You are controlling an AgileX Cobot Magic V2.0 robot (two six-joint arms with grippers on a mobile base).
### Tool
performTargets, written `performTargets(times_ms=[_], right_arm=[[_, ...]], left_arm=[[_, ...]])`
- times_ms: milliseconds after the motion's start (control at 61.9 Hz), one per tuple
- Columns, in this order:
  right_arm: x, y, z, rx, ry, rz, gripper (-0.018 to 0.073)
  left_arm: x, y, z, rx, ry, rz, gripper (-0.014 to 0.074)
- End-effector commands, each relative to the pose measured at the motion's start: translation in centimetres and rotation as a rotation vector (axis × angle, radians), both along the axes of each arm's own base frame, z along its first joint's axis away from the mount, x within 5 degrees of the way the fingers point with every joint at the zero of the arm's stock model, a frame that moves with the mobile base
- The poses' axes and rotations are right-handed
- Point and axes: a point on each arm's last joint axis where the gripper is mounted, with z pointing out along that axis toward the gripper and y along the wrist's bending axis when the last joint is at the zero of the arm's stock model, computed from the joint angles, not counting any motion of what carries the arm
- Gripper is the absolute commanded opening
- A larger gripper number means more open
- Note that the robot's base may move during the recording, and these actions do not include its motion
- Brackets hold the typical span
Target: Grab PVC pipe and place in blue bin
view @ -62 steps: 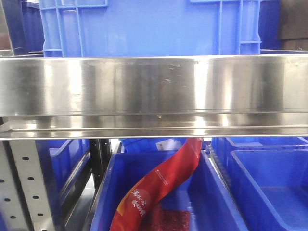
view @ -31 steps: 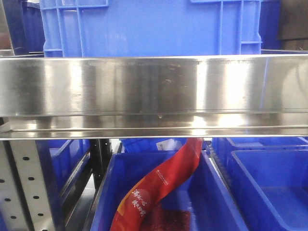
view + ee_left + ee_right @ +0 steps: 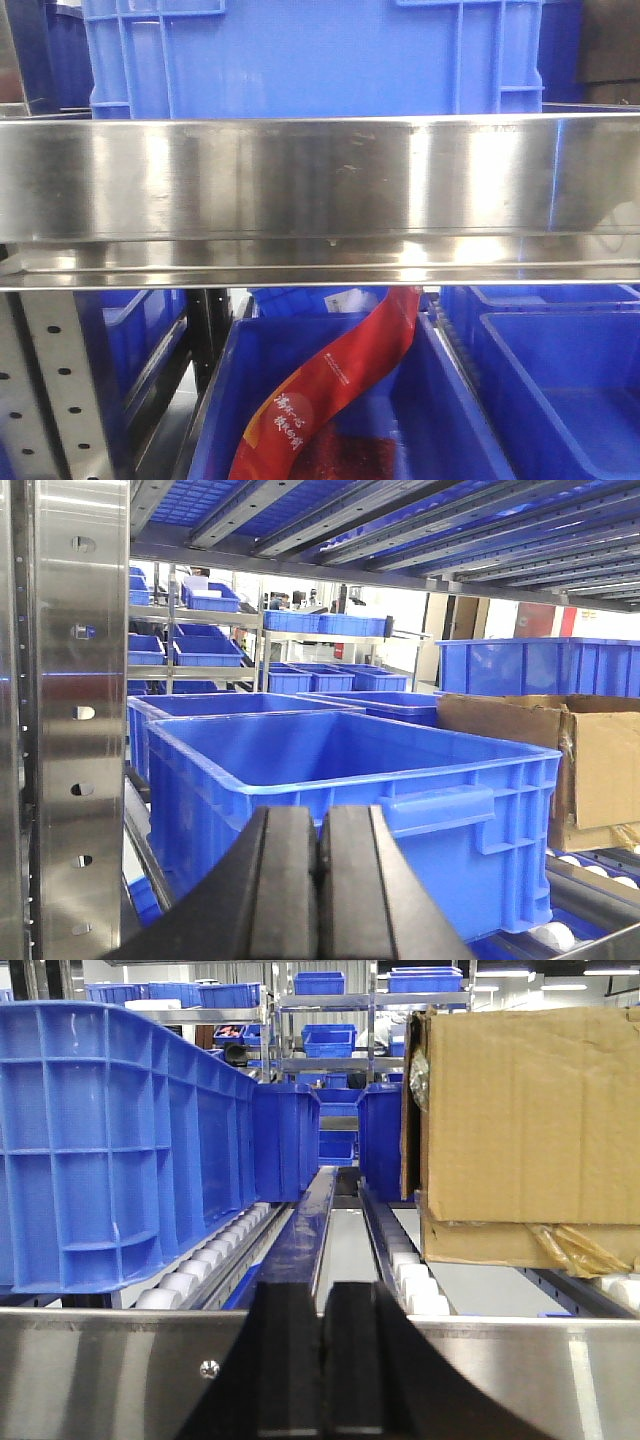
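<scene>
The PVC pipe is out of view in every frame. A large blue bin (image 3: pixel 350 780) stands on the roller shelf straight ahead of my left gripper (image 3: pixel 319 830), which is shut with nothing between its black pads. The right gripper (image 3: pixel 322 1305) is shut and empty too, just in front of the steel front rail of a shelf (image 3: pixel 110 1370). Beyond that rail a tall blue bin (image 3: pixel 120 1150) sits at the left. In the front view neither gripper shows; a blue bin (image 3: pixel 310 55) rests on the steel shelf (image 3: pixel 320 190).
A cardboard box (image 3: pixel 520 1120) sits at the right on the rollers (image 3: pixel 410 1280), also seen from the left wrist as a cardboard box (image 3: pixel 590 760). A steel upright (image 3: pixel 70 730) stands close at the left. Below the shelf, a lower bin (image 3: pixel 230 400) holds a red packet (image 3: pixel 330 390).
Nothing has clearly moved; only a faint reflection on the right of the steel shelf front has shifted.
</scene>
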Motion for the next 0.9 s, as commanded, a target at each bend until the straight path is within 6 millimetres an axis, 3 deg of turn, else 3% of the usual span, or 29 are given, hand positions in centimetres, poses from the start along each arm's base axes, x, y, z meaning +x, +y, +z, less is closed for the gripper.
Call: performTargets(times_ms=[0,888], right_arm=[[-0.03,-0.02,0.03,0.003,-0.011,-0.003,-0.0169],[-0.03,-0.02,0.03,0.003,-0.011,-0.003,-0.0169]], left_arm=[[-0.16,0.05,0.23,-0.009,-0.029,-0.003,-0.0111],[-0.16,0.05,0.23,-0.009,-0.029,-0.003,-0.0111]])
